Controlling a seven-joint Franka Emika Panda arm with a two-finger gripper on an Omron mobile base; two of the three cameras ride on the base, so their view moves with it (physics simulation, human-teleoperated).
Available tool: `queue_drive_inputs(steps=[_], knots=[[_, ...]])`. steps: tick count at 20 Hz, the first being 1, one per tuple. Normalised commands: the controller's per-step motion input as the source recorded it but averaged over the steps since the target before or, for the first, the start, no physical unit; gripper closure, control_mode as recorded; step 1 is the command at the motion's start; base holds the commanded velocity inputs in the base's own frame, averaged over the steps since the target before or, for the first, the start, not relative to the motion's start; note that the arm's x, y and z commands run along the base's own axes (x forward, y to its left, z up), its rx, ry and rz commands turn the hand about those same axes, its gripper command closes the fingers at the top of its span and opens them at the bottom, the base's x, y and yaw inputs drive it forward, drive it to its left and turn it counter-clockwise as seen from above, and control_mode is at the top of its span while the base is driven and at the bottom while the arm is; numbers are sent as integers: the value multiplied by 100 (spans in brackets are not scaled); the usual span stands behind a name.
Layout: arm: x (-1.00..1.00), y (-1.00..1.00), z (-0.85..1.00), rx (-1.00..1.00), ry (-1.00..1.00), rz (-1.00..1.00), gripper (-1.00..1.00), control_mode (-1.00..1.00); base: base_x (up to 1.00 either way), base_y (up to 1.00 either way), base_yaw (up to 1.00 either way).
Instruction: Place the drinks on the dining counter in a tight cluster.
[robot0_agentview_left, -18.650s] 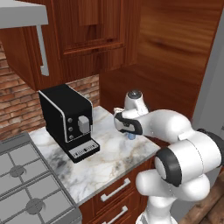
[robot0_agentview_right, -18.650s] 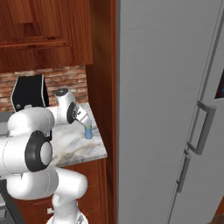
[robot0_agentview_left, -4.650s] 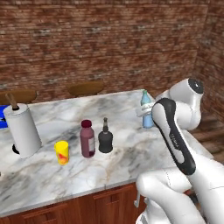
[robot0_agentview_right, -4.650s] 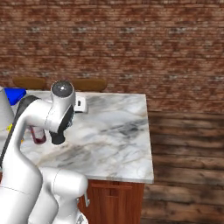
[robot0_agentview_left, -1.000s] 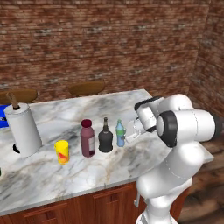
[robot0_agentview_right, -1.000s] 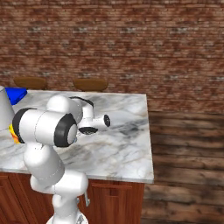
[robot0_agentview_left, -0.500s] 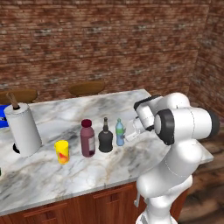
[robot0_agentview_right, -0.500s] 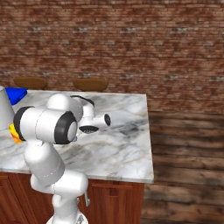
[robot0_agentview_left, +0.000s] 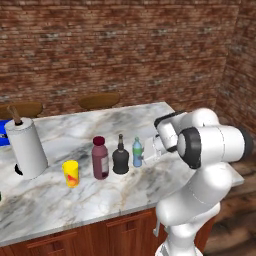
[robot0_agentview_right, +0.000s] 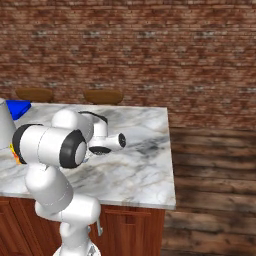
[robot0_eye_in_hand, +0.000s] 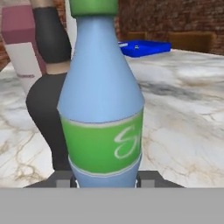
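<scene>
Gripper (robot0_agentview_left: 145, 159) pinching blue green-capped bottle (robot0_agentview_left: 137, 152).
Bottle stands upright on marble dining counter (robot0_agentview_left: 165, 177), black thin-necked bottle (robot0_agentview_left: 120, 157) just beside at 9 o'clock.

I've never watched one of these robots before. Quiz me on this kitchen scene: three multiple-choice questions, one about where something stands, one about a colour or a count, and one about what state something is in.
1. Where does the blue bottle stand on the dining counter?
A. right beside the black bottle
B. alone at the far end
C. behind the paper towel roll

2. What colour is the cup next to the maroon bottle?
A. green
B. yellow
C. white

3. What is the gripper doing?
A. hanging open above the counter
B. closed on the blue bottle
C. holding the yellow cup

Answers:
1. A: the blue bottle stands next to the black bottle on the dining counter, with the paper towel roll far off.
2. B: the cup by the maroon bottle is yellow.
3. B: the gripper has a finger on each side of the bottle's base.
</scene>
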Motion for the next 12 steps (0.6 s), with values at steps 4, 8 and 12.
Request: queue_drive_inputs(steps=[4,8,12], knots=[[-21,0,0,2,-5,0,100,-100,0,0,0],[-3,0,0,0,0,0,100,-100,0,0,0],[0,0,-10,0,0,0,100,-100,0,0,0]])
